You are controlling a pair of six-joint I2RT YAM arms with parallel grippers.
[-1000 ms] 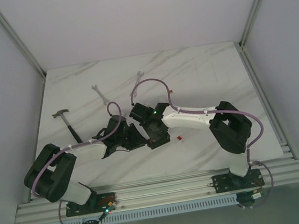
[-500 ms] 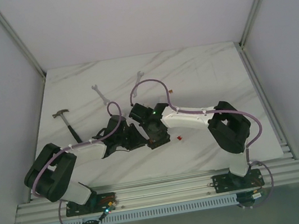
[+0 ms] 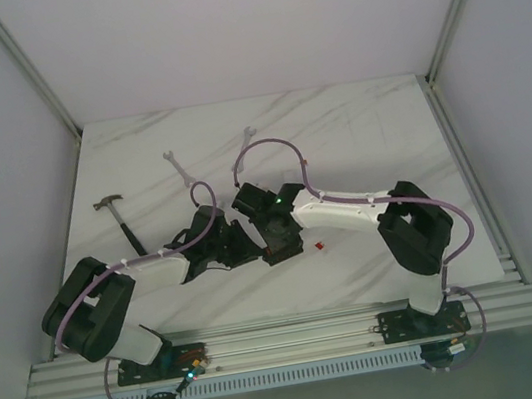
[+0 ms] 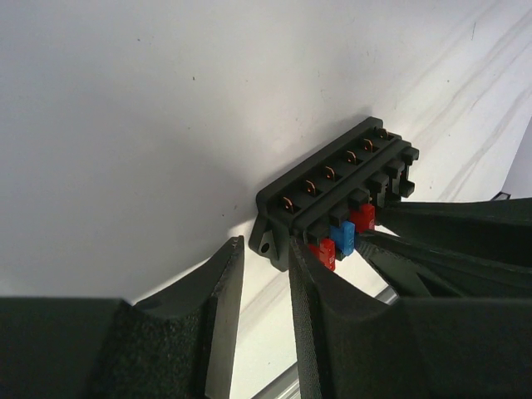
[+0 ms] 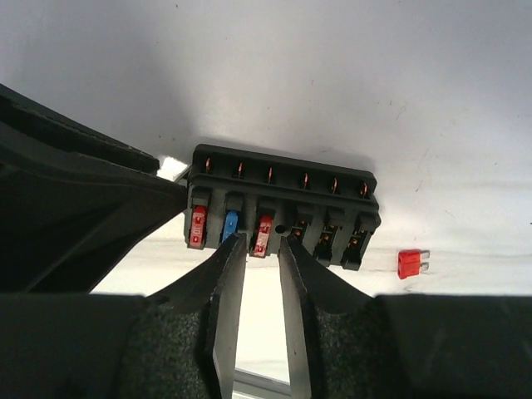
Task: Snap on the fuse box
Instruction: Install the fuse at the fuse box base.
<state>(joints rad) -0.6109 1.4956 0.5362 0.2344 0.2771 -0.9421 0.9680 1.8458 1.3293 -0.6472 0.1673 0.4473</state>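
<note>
Fuse box point(image 5: 283, 179): where does it lie?

Flat on the marble table point(image 3: 367, 133), in the middle and toward the near edge, between the two grippers. From above it is partly hidden under the wrists.

How do the arms stand?

The left one bends out at the near left and reaches right, low over the table. The right one folds at the near right and stretches left. Both wrists meet at the centre.

And the left gripper point(image 4: 266, 249)?

It has a narrow gap, with the box's end tab between the tips. Whether it pinches, I cannot tell.

The right gripper point(image 5: 262, 245)?

It is parted a little and grips nothing. Its tips stand either side of a red fuse point(image 5: 263, 233) plugged into the box.

What does one camera add?

The right wrist view shows a loose fuse point(image 5: 412, 263) on the table just right of the box, which the left wrist view lacks. Only the top view shows a hammer point(image 3: 113, 207) at the left, a wrench point(image 3: 176, 165) and a second wrench point(image 3: 245, 143) farther back.
</note>
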